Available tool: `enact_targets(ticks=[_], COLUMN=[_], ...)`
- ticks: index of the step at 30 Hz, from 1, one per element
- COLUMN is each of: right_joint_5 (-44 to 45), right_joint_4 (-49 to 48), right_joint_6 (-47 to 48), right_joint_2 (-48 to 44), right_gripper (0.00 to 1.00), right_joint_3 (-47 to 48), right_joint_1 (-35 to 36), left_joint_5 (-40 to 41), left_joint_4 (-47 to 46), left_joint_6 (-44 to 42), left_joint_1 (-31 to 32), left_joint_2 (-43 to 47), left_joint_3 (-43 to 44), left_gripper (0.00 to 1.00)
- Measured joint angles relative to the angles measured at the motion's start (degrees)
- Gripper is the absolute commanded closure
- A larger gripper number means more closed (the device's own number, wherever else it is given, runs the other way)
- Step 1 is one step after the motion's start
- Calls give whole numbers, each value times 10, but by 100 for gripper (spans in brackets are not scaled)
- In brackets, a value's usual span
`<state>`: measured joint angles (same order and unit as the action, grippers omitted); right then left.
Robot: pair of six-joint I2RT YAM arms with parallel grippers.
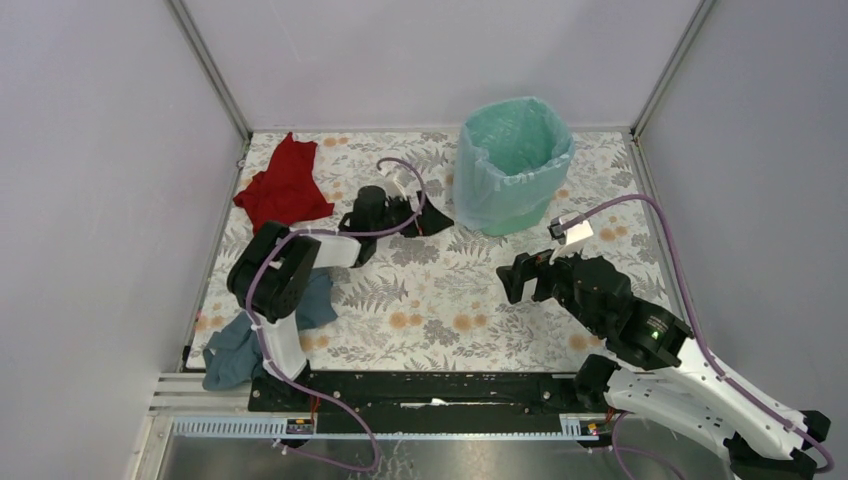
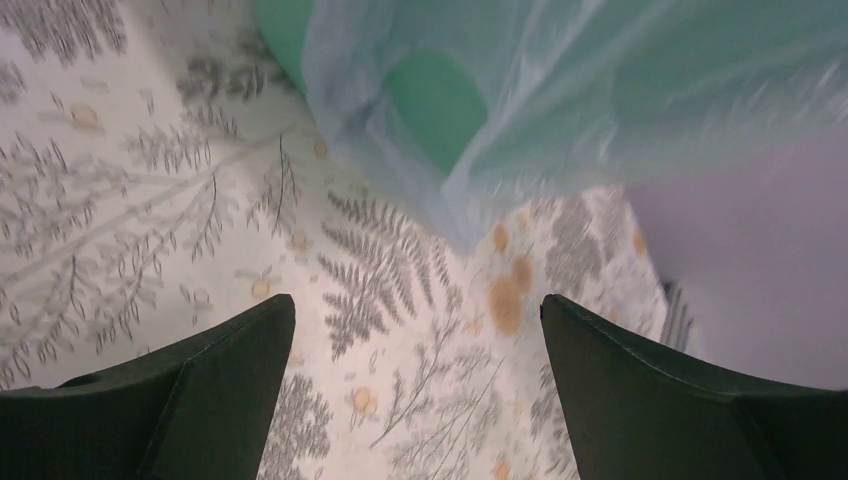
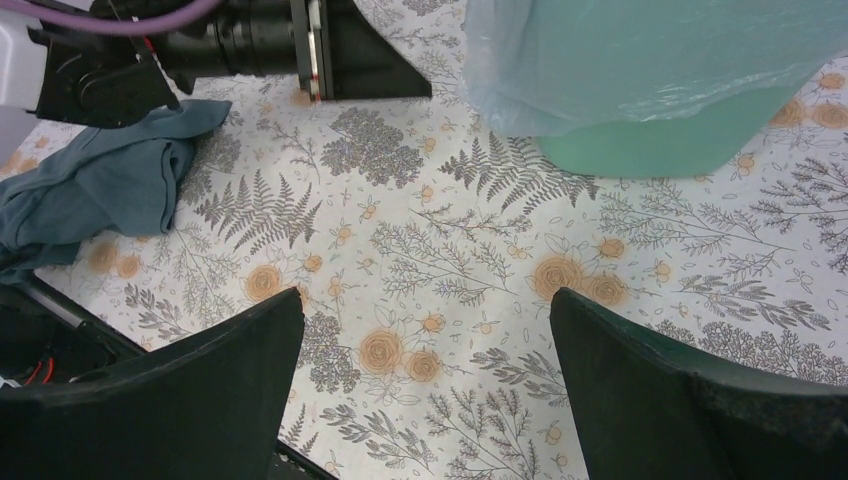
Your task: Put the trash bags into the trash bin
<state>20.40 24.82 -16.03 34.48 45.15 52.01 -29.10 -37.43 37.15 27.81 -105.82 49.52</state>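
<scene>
Top camera looks down from behind me; both wrist cameras, low over table (image 3: 450, 250), face the trash bin (image 3: 640, 150).

Floral table (image 1: 440, 300); bin (image 3: 640, 150); red cloth (image 1: 285, 185); grey-blue cloth (image 1: 235, 355)

Light's bright and flat in all three views, seems to come from overhead, no glare to speak of. Top view is sharp, just faint soft shadows on the tablecloth (image 1: 450, 290). Left wrist view is the rough one: the bag (image 2: 600, 100) across the top of the frame is smeared with motion blur, left fingers (image 2: 200, 400) at the bottom dark and soft. Right wrist view is crisp, right fingers (image 3: 680, 400) near-black along the bottom.
</scene>
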Motion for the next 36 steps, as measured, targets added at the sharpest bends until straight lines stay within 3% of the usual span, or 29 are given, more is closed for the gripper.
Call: enact_targets(ticks=[5, 14, 21, 27, 29, 31, 33, 36], right_joint_5=[0, 3, 12, 24, 34, 45, 60, 86], right_joint_4=[1, 7, 7, 15, 19, 24, 31, 33], right_joint_6=[0, 4, 4, 4, 4, 4, 3, -2], right_joint_2=[-8, -37, -51, -59, -59, -56, -46, -17], right_gripper=[0, 0, 0, 0, 0, 0, 0, 0], right_joint_3=[0, 17, 17, 17, 17, 19, 24, 37], right_joint_1=[0, 0, 0, 0, 0, 0, 0, 0], left_joint_5=[-5, -37, -27, 22, 33, 42, 45, 45], left_joint_4=[-66, -192, -152, -60, -38, -24, -37, -8], left_joint_6=[109, 280, 301, 311, 316, 319, 318, 291], left_joint_1=[-18, -2, 54, 119, 135, 146, 149, 135], left_joint_2=[-52, -281, -409, -563, -595, -591, -557, -436], left_joint_3=[66, 275, 491, 781, 833, 813, 736, 558], left_gripper=[4, 4, 1, 1, 1, 1, 1, 1])
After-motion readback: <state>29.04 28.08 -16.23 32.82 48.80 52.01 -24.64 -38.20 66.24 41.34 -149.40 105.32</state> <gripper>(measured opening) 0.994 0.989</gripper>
